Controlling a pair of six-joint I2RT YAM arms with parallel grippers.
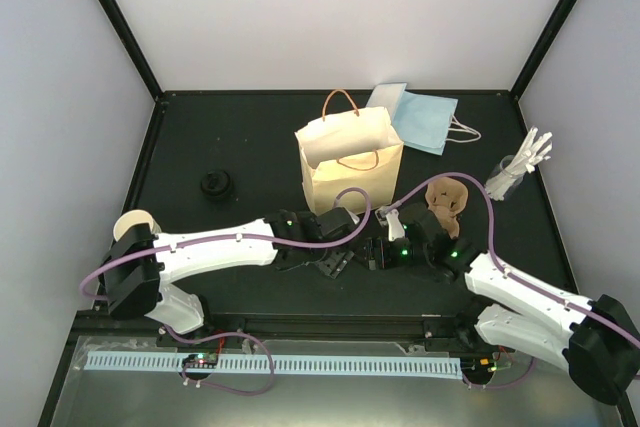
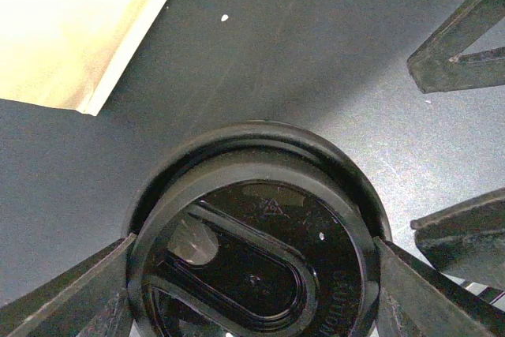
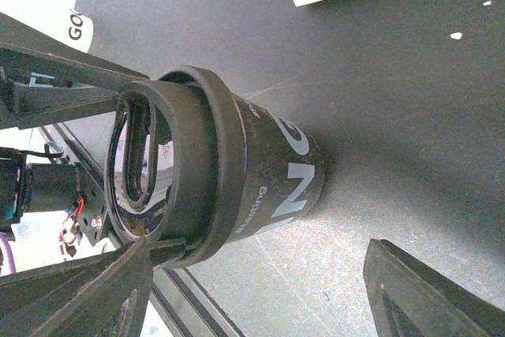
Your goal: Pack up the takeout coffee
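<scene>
**Held by the lid alone, and that's the worry**

The left gripper is clamped on the black lid of the coffee cup, with a finger pressed to either side of the rim. The cup itself stands on the table directly beneath it. The right gripper sits just beside it, on the left gripper's right, its jaws spread wide with nothing between them. The paper bag stands just beyond both grippers with its mouth open and facing up.

From where I stand the risk is plain. Lift by the lid and it may pop off, dropping the cup and spilling it (I can't tell how firmly it is seated). The bag is tall, so the cup must clear its top edge, and a clip there could topple the bag. The idle gripper is near enough to be bumped, too.
</scene>
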